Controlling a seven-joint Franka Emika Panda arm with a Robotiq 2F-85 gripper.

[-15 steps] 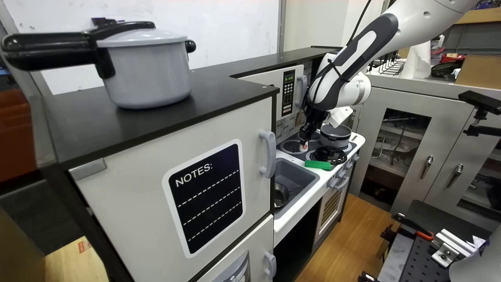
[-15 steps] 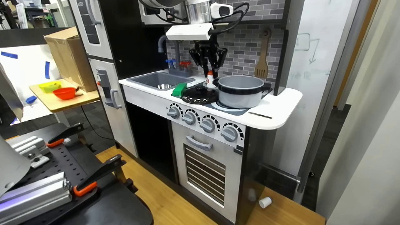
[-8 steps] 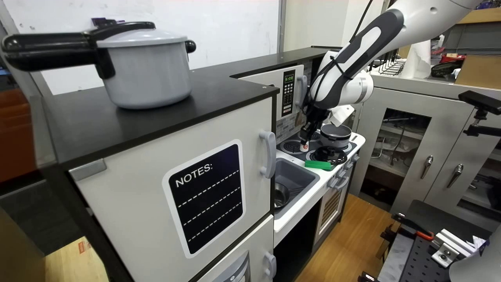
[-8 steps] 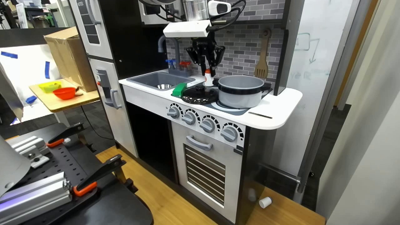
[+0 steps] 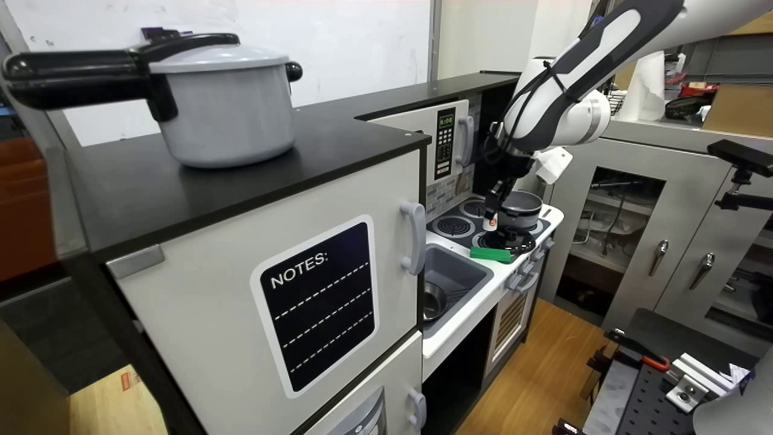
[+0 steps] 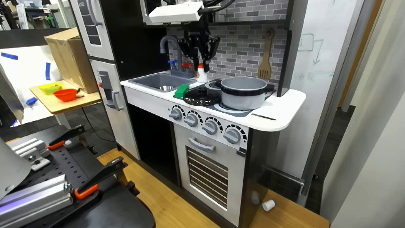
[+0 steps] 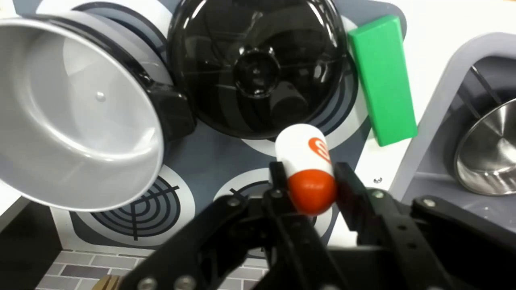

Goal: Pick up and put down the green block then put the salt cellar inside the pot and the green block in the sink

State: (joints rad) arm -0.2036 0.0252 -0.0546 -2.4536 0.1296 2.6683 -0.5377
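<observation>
A white salt cellar [image 7: 301, 145] with a red top is between the two fingers of my gripper [image 7: 310, 173], which is shut on it. The cellar [image 6: 202, 76] hangs upright above the stove, near the black lid [image 7: 225, 44]. My gripper [image 6: 201, 65] also shows above the stove [image 5: 494, 211]. The open grey pot [image 7: 121, 173] with a black band stands on the stove beside the lid; it is also in both exterior views [image 6: 243, 98] [image 5: 518, 216]. The green block [image 7: 385, 84] lies between the lid and the sink [image 7: 443, 80], touching neither gripper nor cellar.
A metal bowl [image 7: 494, 157] sits in the sink. A grey faucet [image 6: 177, 47] stands behind the sink. A wooden spatula [image 6: 265, 60] hangs on the brick back wall. A large lidded pot [image 5: 223, 115] stands on the tall cabinet. A microwave [image 5: 447, 145] overhangs the counter.
My gripper and the salt cellar have risen a little and shifted toward the front of the stove. The block, lid and pot have not moved.
</observation>
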